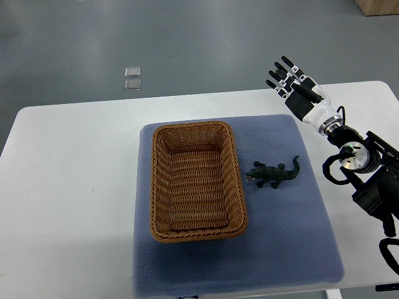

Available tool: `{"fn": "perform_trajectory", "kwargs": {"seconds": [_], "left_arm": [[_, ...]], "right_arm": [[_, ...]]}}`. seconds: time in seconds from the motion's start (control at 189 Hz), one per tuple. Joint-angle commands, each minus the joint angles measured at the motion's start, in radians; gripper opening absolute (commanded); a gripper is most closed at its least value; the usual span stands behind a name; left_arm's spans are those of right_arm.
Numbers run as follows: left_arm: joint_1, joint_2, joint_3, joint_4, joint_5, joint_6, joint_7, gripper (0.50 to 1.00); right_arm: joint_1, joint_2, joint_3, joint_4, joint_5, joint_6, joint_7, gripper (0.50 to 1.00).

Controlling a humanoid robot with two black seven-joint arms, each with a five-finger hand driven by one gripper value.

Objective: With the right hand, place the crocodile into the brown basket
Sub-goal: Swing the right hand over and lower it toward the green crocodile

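Observation:
A dark green toy crocodile (273, 174) lies on the blue mat (293, 237), just right of the brown wicker basket (194, 180), its head toward the basket and its tail pointing up-right. The basket holds nothing. My right hand (288, 78) hovers over the table's far right part, well above and beyond the crocodile, fingers spread and holding nothing. Its arm (361, 162) comes in from the right edge. No left hand shows.
The white table (68, 187) carries the mat and basket. Two small clear squares (132, 78) lie on the grey floor beyond the table's far edge. A wooden box corner (379, 6) shows at the top right.

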Motion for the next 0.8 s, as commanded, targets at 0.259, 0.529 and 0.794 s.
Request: {"fn": "perform_trajectory", "kwargs": {"seconds": [0.259,0.529,0.794], "left_arm": [[0.0,0.0,0.002,0.002,0.0,0.001,-0.002,1.0],[0.0,0.0,0.005,-0.001,0.0,0.001,0.0,1.0],[0.0,0.0,0.007,-0.007,0.0,0.0,0.0,1.0]], "right_arm": [[0.006,-0.005,-0.002,0.002,0.0,0.002,0.0,0.928],[0.02,-0.049,-0.029,0.031,-0.071,0.002,-0.008,0.928],[0.124,-0.173,-0.138,0.098,-0.44,0.028,-0.012,0.928]]}}
